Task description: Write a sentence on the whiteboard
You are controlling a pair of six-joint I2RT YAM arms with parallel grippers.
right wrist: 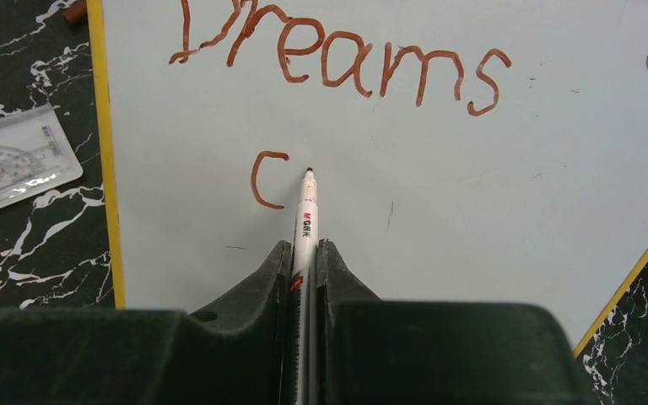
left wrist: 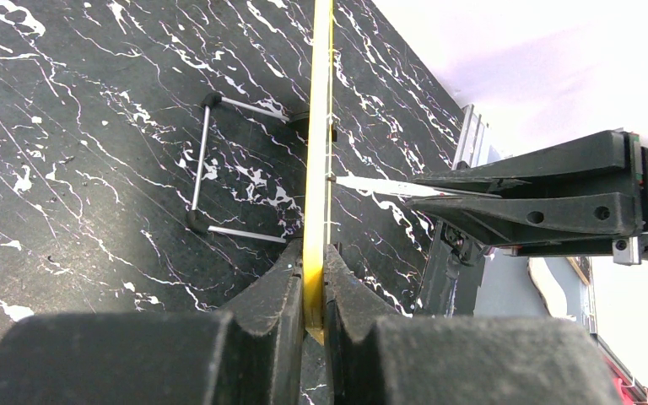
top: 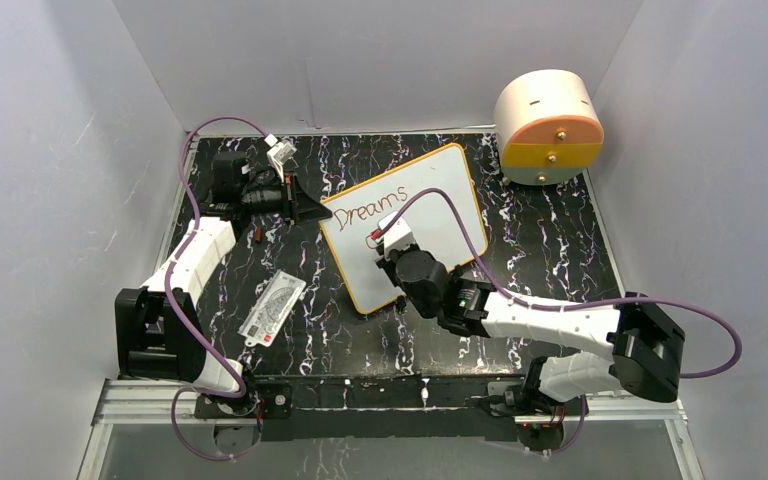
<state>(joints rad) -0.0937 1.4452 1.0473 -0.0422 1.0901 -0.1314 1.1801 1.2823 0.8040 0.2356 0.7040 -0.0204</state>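
The whiteboard stands tilted on the black marbled table, white with an orange-yellow frame. Its left edge is clamped between my left gripper's shut fingers, at the board's far-left corner. Of the sentence, "Dreams" runs along the top, with a lone "c" beneath it. My right gripper is shut on a white marker. The marker's dark tip rests on the board just right of the "c". In the left wrist view the tip meets the board's face.
A white printed plastic card lies left of the board. A round beige and orange container stands at the back right. A small red cap lies near the left arm. The board's wire foot sticks out behind it.
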